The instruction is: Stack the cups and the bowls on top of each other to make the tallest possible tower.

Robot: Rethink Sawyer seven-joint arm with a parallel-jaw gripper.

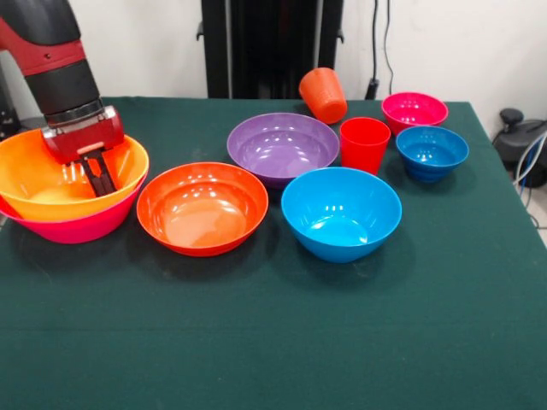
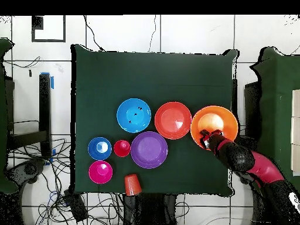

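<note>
While the red and black arm (image 1: pixel 60 77) reaches down over the table's green cloth (image 1: pixel 273 342), its pincer (image 1: pixel 98 175) hangs inside the big yellow-orange bowl (image 1: pixel 34 175), its dark fingers close together and pointing down at the bowl's floor; whether they grip anything I cannot tell. That bowl sits nested in the big pink bowl (image 1: pixel 77 226), whose rim shows below and around it — the two make the start of the tower, right under the pincer.

Just beside that pile, on the side away from the table's edge, lies a shallow red-orange bowl (image 1: pixel 202 207), upright and empty. Beyond it from the pincer stand the purple bowl (image 1: pixel 282 147) and the medium blue bowl (image 1: pixel 341 213), close to one another. Farther off still the red cup (image 1: pixel 364 143) stands upright, just beside the purple bowl. The orange cup (image 1: pixel 323 94) lies tipped on its side near the table's edge, behind the purple bowl in the front view. Farthest from the pincer sit the small blue bowl (image 1: pixel 432 151) and the small magenta bowl (image 1: pixel 414 109), side by side near the corner.

From overhead the pincer (image 2: pixel 206 139) sits over the near rim of the yellow-orange bowl (image 2: pixel 222 117), with the other pieces strung out across the cloth.
</note>
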